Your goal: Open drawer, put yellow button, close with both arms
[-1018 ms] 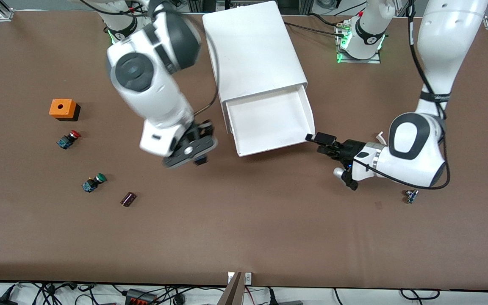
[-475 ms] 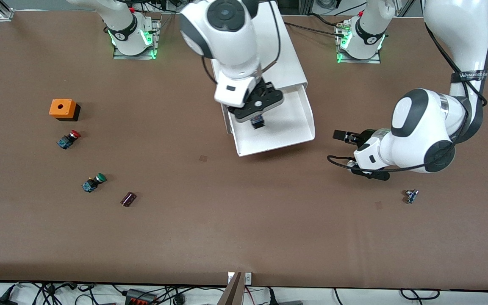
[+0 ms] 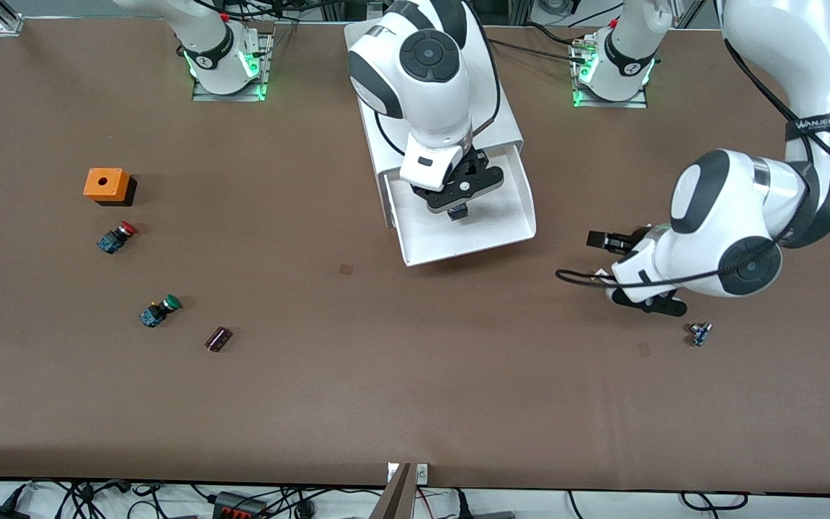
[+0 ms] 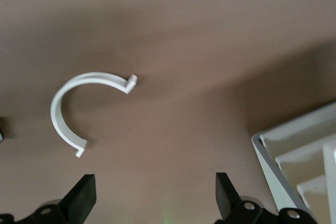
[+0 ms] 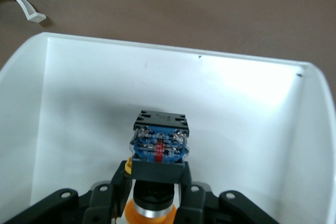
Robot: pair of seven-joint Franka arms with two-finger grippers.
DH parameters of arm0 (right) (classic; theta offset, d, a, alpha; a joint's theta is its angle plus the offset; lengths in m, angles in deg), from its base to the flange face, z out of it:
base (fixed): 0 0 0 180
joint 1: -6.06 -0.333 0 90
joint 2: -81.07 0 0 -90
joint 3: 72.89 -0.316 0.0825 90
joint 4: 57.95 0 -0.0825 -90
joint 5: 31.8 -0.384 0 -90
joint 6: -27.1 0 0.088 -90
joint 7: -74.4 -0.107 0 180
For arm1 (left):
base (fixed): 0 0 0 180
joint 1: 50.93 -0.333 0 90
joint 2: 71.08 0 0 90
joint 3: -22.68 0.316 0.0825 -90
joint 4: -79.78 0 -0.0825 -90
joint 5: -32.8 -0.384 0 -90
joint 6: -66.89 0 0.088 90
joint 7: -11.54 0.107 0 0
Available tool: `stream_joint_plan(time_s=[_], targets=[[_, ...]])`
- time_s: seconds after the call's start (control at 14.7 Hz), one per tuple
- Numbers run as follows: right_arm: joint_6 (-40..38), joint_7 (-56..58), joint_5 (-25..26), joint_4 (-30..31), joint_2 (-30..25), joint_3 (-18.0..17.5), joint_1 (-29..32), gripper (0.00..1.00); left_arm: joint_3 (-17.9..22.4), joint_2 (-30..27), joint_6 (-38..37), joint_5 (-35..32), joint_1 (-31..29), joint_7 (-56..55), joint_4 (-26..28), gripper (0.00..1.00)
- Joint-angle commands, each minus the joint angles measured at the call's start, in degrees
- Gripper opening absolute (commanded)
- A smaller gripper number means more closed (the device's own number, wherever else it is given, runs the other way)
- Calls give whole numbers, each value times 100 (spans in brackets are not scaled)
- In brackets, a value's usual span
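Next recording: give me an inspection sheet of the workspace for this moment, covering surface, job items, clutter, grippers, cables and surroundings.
Surface: brown table, a few small marks.
Job's things: top drawer of the white cabinet pulled open; yellow button held over it, not yet set down.
Clutter: orange box, red-capped switch, green-capped switch and a small dark part toward the right arm's end; small blue part toward the left arm's end; white curved strip on the table.
Grippers: right gripper shut on the yellow button inside the drawer's outline; left gripper open, empty, over bare table beside the drawer.
Cables: black cables run along both arms.
Surroundings: cords and a power strip past the table's near edge.
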Motion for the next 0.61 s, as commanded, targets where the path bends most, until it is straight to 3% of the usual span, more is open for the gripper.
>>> stream_joint_plan(time_s=[0.0,0.41,0.48,0.54], targets=[[-84,-240,-30,-162,138,1,-63,0,9,376,-162,-164,67,-140,-558,100],[-22,-363,-39,-162,244,1,-63,0,9,367,-154,-111,41,-413,-549,100],[-14,-363,-39,-162,270,1,-63,6,9,367,-154,-111,32,-404,-549,100],[-14,-380,-39,-162,270,1,-63,35,9,367,-154,-111,32,-413,-540,100]])
